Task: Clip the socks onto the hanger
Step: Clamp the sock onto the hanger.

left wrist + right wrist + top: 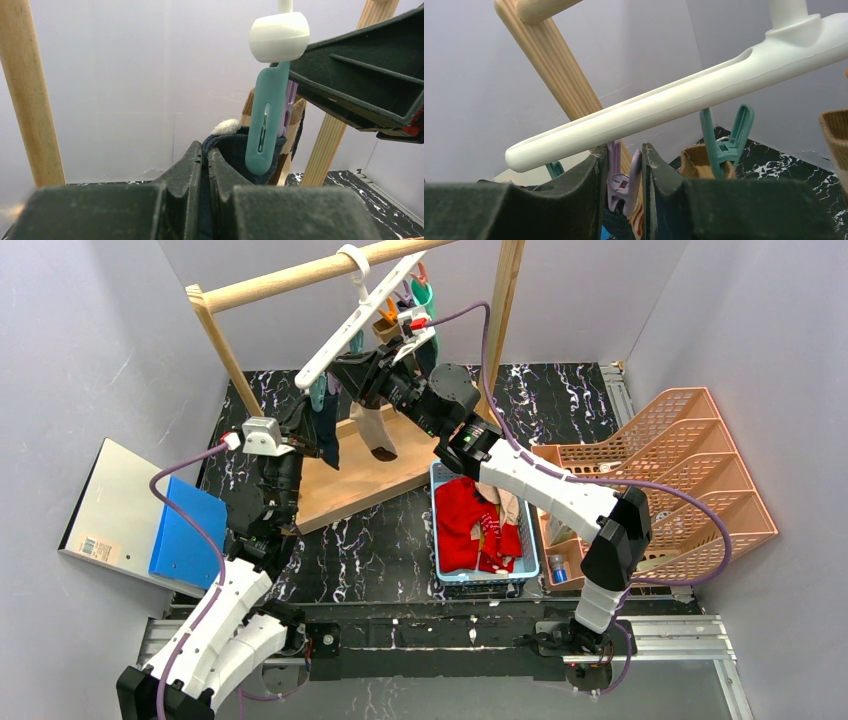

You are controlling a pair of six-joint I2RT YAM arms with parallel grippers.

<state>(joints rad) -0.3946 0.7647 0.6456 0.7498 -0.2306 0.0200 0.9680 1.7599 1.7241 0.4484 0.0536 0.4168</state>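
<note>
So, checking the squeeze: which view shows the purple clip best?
Right wrist: the purple clip sits pinched in the right end effector. Left wrist shows only a sliver behind the teal clip; top view hides most of it.

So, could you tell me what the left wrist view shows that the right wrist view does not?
Only the left wrist: the left gripper shut on the navy sock. Only the right wrist: the right gripper pinching the purple clip, and the hanger bar's length. Both: hanger end, purple clip, a teal clip, wooden rack.
</note>
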